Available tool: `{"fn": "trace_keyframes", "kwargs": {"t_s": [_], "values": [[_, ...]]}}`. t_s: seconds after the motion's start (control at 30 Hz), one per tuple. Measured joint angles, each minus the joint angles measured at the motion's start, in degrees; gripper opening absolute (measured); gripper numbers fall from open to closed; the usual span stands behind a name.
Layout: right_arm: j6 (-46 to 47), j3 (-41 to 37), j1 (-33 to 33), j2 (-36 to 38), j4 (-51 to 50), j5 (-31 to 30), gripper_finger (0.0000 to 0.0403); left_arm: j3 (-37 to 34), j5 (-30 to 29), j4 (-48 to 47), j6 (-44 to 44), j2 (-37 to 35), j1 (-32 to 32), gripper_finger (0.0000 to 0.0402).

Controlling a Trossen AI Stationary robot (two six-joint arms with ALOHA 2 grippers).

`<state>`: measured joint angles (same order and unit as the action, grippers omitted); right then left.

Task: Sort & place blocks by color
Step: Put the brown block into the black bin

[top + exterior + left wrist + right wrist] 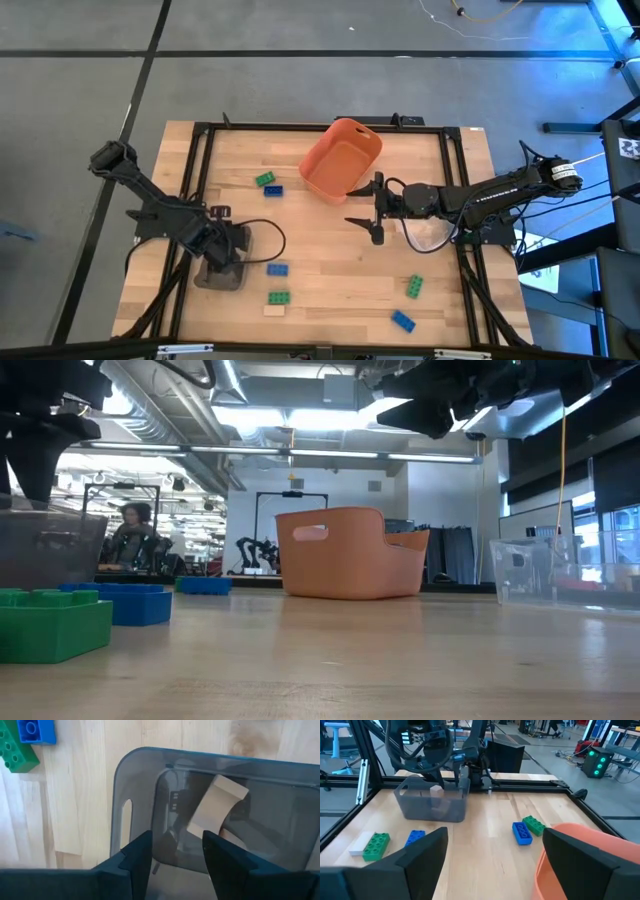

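Note:
My left gripper [222,250] hangs open over the grey see-through bin [220,272], pointing down into it. A tan block [217,810] lies tilted inside the bin, just past the fingertips, with nothing between the fingers. My right gripper [372,212] stands wide open and level, beside the orange bin [342,158], and holds nothing. Loose blocks rest on the table: green [265,179] and blue [273,190] at the far left, blue [277,269], green [279,297] and tan [274,310] near the grey bin, and green [414,287] and blue [402,320] at the near right.
A black frame [200,180] runs around the wooden table top. A clear container [550,570] stands at the right side under the right arm. Bare wood lies between the two grippers in the table's middle [320,250].

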<state>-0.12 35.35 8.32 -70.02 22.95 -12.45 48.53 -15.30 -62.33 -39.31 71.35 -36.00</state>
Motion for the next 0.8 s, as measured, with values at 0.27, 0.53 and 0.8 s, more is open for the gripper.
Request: {"fn": "trace_keyframes", "kwargs": {"t_s": [0.27,0.53,0.8], "values": [[-0.41,0.00,0.00,0.01,1.24,0.00,0.0328,3.32,2.34,-0.13,1.48,-1.02,1.79,0.0169],[-0.36,0.00,0.00,0.00,1.25,0.00,0.0328,10.92,-5.45,2.97,9.49,-1.03,1.77,0.0169],[-0.50,0.00,0.00,0.01,1.25,0.02,0.0328,11.43,-10.52,11.92,14.81,-1.00,1.77,0.0169]]}}
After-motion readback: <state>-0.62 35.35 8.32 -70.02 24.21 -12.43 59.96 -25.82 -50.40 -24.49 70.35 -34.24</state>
